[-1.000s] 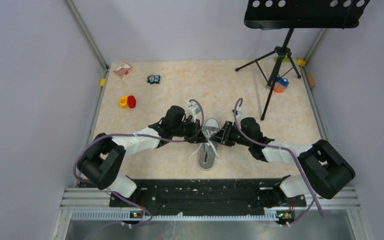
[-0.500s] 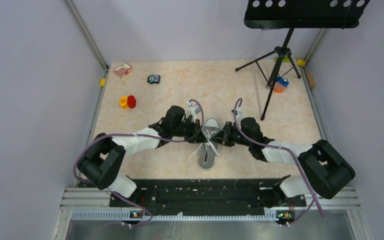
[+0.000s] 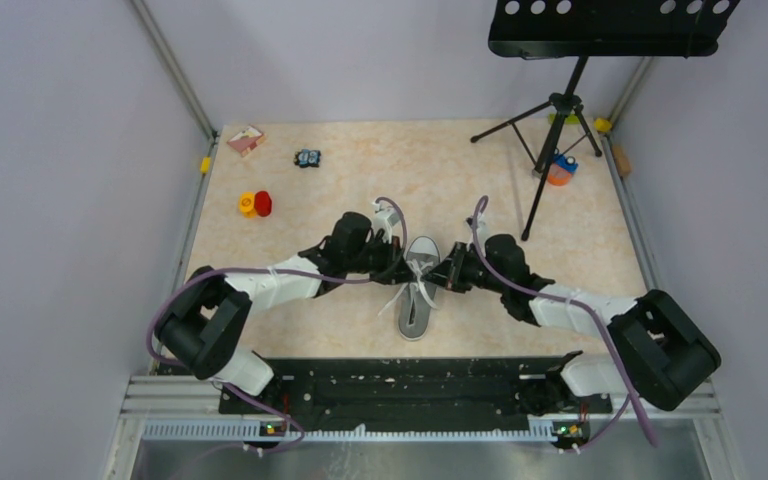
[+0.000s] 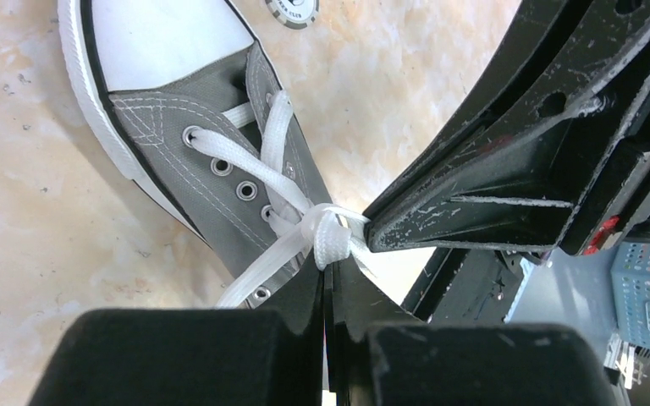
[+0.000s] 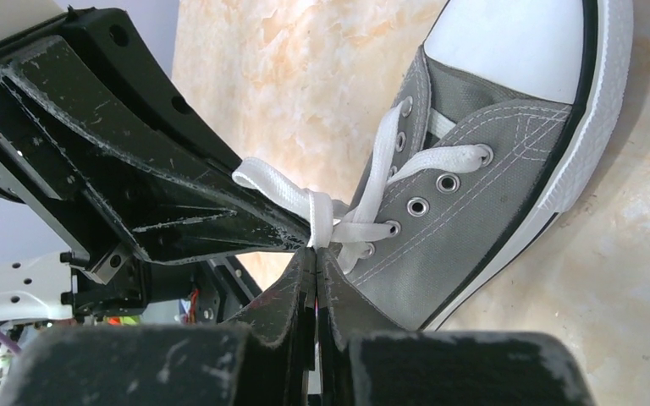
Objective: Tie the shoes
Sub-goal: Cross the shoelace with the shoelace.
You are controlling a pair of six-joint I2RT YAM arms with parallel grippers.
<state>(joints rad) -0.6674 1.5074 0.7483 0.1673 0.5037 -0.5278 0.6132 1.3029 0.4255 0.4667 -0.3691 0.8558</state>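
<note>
The sneaker (image 3: 418,290) lay at the centre of the worktop (image 3: 410,170), toe away from the arm bases. The left claw (image 3: 401,268) stood at its left side and the right claw (image 3: 444,276) at its right, tips meeting over the laces (image 4: 326,233). Behind and to the left lay 2 round pieces (image 3: 255,204), a small block (image 3: 307,158) and, in the far-left corner, a flat packet (image 3: 246,139). A tripod stand (image 3: 558,110) stood at far right, a small object (image 3: 560,170) by its foot.
</note>
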